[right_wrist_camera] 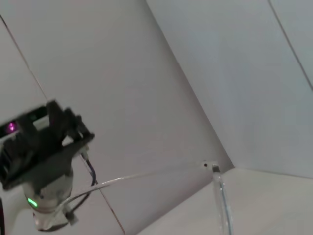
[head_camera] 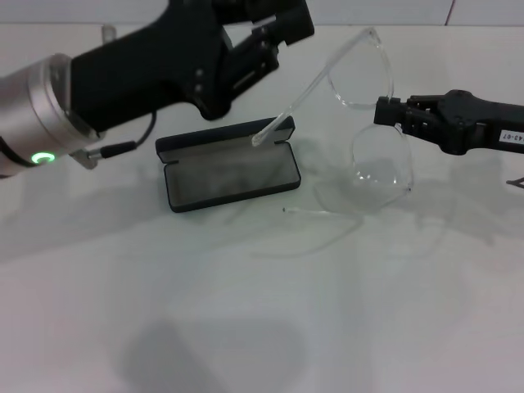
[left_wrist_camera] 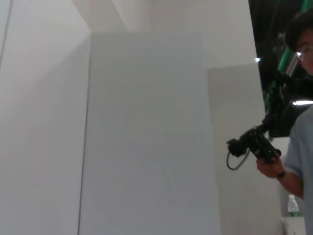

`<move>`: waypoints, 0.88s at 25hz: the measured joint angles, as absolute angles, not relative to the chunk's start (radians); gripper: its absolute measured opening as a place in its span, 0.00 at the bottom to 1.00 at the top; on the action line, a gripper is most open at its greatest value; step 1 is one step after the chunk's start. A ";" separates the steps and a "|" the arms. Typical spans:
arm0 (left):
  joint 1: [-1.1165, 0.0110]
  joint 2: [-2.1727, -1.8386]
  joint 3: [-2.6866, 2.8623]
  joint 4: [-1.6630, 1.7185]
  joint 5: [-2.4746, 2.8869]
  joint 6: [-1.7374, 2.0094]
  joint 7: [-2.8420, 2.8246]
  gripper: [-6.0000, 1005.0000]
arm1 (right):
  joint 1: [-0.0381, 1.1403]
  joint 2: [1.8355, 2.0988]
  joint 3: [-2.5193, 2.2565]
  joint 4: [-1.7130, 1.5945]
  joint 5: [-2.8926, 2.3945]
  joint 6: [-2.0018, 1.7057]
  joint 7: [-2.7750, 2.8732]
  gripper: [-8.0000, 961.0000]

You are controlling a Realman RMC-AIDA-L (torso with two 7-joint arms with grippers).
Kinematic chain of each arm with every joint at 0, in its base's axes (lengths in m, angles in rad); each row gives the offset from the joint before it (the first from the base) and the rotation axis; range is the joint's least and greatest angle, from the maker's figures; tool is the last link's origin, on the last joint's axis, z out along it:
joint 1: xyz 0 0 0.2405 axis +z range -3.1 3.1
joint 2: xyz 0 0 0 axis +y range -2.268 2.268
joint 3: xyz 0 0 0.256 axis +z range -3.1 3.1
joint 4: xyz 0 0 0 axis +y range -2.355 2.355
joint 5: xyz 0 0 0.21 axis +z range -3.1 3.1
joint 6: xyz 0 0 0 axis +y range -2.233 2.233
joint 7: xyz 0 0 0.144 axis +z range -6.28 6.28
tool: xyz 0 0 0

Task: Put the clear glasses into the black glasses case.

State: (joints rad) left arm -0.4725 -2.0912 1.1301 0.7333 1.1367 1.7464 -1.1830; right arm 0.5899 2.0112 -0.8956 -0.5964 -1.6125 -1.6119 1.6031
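The black glasses case (head_camera: 229,176) lies open on the white table, grey lining up, lid edge toward the back. My right gripper (head_camera: 385,115) comes in from the right and is shut on the clear glasses (head_camera: 360,78) at the bridge, holding them tilted above the table. One lens points up and the other (head_camera: 381,168) hangs low. One thin arm (head_camera: 274,131) sticks out high in the air; the other arm (head_camera: 323,214) trails just over the table. The right wrist view shows an arm of the glasses (right_wrist_camera: 146,174). My left gripper (head_camera: 270,37) hovers above and behind the case.
The white table (head_camera: 262,311) stretches bare toward the front. My left arm's silver wrist with a green light (head_camera: 41,155) fills the upper left. In the left wrist view a person (left_wrist_camera: 298,161) stands by a white wall holding a black device.
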 joint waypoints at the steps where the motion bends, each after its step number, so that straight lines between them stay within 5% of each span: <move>1: -0.470 -2.091 1.140 0.733 1.137 1.746 -1.179 0.34 | 0.590 2.010 -0.894 -0.593 -1.608 -1.614 1.603 0.08; 14: -0.471 -2.091 1.219 0.703 1.171 1.750 -1.166 0.05 | 0.609 2.013 -0.896 -0.584 -1.574 -1.689 1.600 0.08; 22: -0.484 -2.092 1.241 0.675 1.173 1.746 -1.151 0.05 | 0.614 2.014 -0.898 -0.583 -1.527 -1.718 1.599 0.08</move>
